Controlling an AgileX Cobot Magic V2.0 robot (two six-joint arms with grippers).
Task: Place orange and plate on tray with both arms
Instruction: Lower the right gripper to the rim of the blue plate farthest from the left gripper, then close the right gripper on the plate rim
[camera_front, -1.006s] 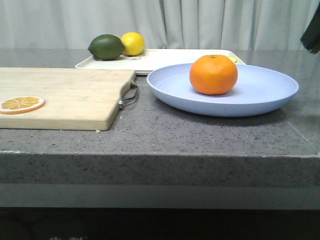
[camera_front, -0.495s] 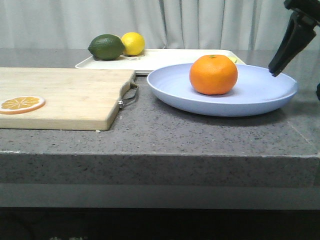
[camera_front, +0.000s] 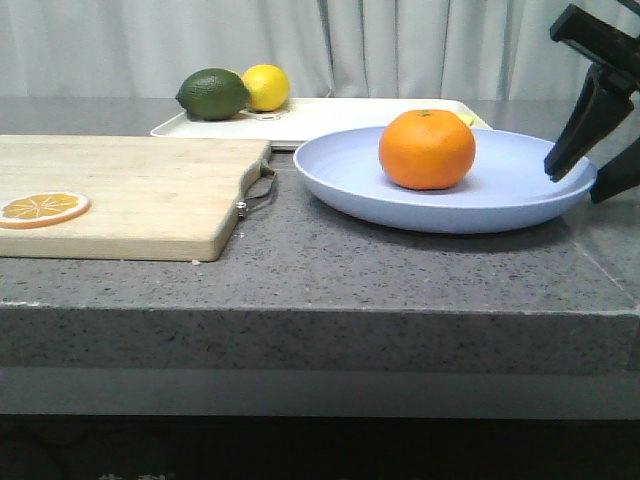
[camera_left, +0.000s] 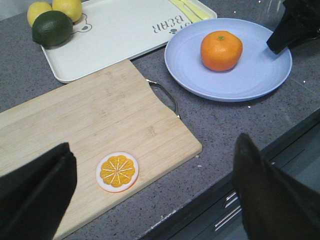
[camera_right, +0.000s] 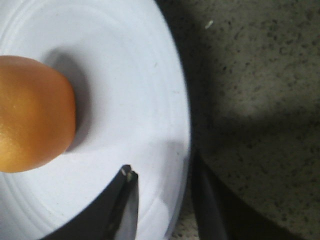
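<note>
The orange (camera_front: 427, 150) (camera_left: 221, 50) (camera_right: 30, 115) sits in the middle of the lavender-blue plate (camera_front: 520, 190) (camera_left: 250, 75) (camera_right: 125, 75). The plate rests on the grey counter, just in front of the cream tray (camera_front: 330, 118) (camera_left: 125, 30). My right gripper (camera_front: 575, 185) (camera_right: 162, 167) is open and straddles the plate's right rim, one finger over the inside and one outside. It also shows in the left wrist view as the right gripper (camera_left: 292, 30). My left gripper (camera_left: 155, 145) hangs open high above the cutting board, holding nothing; the front view does not show it.
A wooden cutting board (camera_front: 130, 185) (camera_left: 90, 130) with an orange slice (camera_front: 43, 208) (camera_left: 117, 171) lies left of the plate. An avocado (camera_front: 212, 93) and a lemon (camera_front: 266, 86) sit on the tray's far left corner. The counter's front edge (camera_front: 320, 310) is close.
My right gripper came in from the upper right and dropped to the plate's right rim, now with a finger on each side. The orange and plate have not moved.
</note>
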